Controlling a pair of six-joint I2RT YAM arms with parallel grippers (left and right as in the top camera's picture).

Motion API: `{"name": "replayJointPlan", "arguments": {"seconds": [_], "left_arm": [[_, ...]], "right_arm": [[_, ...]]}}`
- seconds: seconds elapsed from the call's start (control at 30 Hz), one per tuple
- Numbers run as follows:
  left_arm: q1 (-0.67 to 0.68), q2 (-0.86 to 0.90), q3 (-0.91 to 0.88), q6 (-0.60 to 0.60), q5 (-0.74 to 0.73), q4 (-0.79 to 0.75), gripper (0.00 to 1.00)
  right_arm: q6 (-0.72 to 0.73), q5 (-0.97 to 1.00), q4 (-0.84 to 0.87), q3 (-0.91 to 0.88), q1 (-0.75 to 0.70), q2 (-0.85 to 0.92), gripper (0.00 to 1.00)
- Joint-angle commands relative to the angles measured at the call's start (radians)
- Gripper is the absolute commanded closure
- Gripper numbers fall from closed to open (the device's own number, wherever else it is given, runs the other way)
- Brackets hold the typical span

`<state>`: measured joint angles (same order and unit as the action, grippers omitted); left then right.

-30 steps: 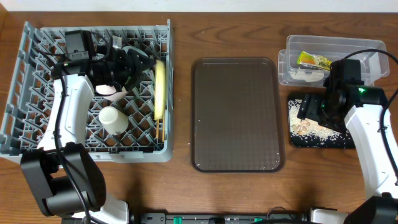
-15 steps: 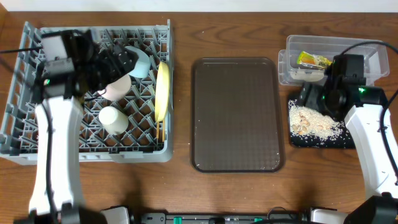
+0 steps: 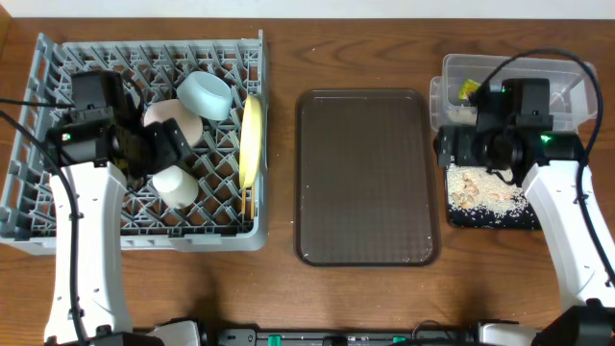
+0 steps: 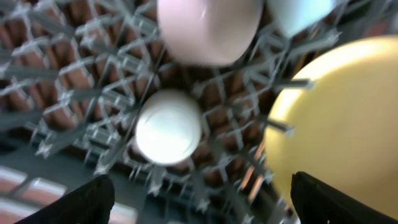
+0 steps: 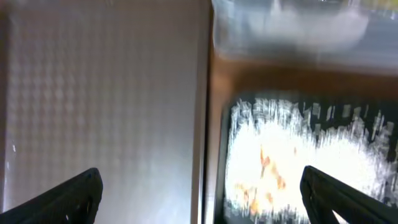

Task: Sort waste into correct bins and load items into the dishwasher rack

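Beside plate (image 3: 252, 135): chopsticks (image 3: 245, 200) plain overhead, unclear at wrist | left end effector (image 4: 205, 199), right end effector (image 5: 199, 193) apart

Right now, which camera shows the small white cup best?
Left wrist: the small white cup fills mid-frame, whole, among the dishwasher rack pegs, slightly blurred. Overhead shows it small; right wrist not at all.

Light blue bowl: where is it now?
Overhead view: the light blue bowl sits in the dishwasher rack, far-right area, between the white bowl and the upright yellow plate.
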<state>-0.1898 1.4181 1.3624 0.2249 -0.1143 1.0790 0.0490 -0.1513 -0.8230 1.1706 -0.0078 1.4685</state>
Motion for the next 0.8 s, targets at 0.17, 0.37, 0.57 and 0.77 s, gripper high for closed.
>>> {"name": "replayJointPlan", "arguments": {"seconds": [0.17, 0.37, 0.57, 0.77], "left_arm": [[0.064, -0.140, -0.081, -0.102, 0.041, 0.027, 0.08], [0.168, -0.415, -0.278, -0.138, 0.092, -0.109, 0.08], [0.191, -0.681, -0.475, -0.134, 0.092, -0.193, 0.03], [0.191, -0.780, -0.508, -0.135, 0.078, -0.187, 0.03]], "right_arm": [[0.110, 0.066, -0.114, 0.002, -0.023, -0.081, 0.01], [0.115, 0.110, 0.018, -0.150, -0.017, -0.350, 0.01], [0.114, 0.175, 0.128, -0.333, -0.017, -0.620, 0.01], [0.114, 0.192, 0.093, -0.400, -0.017, -0.742, 0.01]]}}
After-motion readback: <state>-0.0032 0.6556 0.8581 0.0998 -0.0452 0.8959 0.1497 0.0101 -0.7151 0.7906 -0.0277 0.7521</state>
